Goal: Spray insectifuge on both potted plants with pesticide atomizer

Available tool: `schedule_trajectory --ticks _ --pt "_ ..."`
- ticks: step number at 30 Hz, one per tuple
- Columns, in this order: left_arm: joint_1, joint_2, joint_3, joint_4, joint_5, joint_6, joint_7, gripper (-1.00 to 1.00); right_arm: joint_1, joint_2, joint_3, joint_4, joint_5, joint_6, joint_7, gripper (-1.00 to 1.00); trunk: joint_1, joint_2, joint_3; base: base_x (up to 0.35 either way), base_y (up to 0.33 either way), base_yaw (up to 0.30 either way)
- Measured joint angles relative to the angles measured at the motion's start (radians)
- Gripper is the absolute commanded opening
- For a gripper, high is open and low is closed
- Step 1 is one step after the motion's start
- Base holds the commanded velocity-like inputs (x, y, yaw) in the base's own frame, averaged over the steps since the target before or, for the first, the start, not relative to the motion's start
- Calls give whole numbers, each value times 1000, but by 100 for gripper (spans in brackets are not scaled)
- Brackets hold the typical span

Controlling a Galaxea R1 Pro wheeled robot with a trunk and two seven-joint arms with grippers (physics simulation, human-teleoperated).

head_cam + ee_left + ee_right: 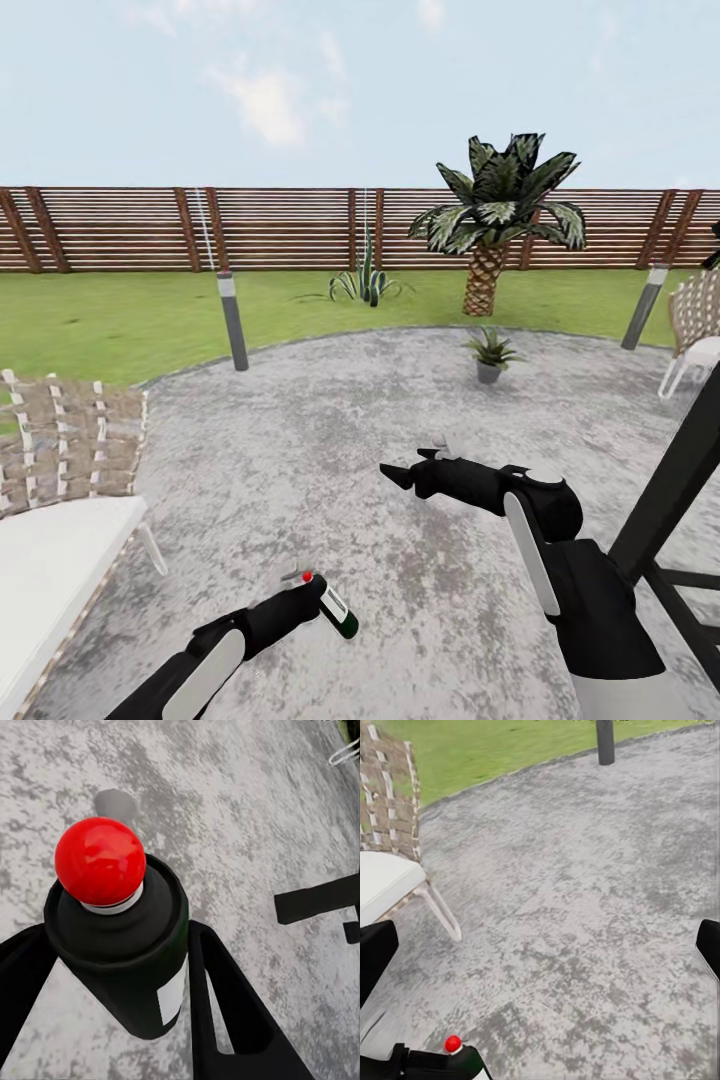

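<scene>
Our left gripper (312,600) is clamped on the pesticide atomizer (337,611). In the left wrist view we see a black finger (225,997) on each side of the dark green bottle (131,960), pressing on it. The bottle has a white label and a round red top (100,861). It is tilted, low and near us, over the grey stone paving (300,450).

Our right gripper (400,476) is held out further ahead and to the right, and it holds nothing. Its two fingers (376,952) sit at the far edges of the right wrist view, wide apart. That view looks down at the red top (453,1044) too.

Far off on the paving stands one potted plant (489,354) in a little grey pot. Behind it is a tall palm (497,215), and a spiky clump (365,280) grows in the lawn (120,310). A brown slat fence (280,228) runs along the back.

A woven chair (60,500) with a white seat is near us on the left. A grey post (232,320) stands at the edge of the lawn.
</scene>
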Motion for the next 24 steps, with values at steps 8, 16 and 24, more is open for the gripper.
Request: schedule_trajectory --ticks 8,16,24 --pt "0 0 1 0 2 0 0 -100 0 1 -3 0 0 8 -2 100 0 0 0 338 0 -38" --pt "0 0 1 0 2 0 -2 -100 0 1 -2 0 -1 2 -2 100 0 0 0 338 0 -125" --pt "0 0 0 0 1 -1 -1 -100 0 1 -1 0 -1 0 -1 100 0 0 0 338 0 -7"
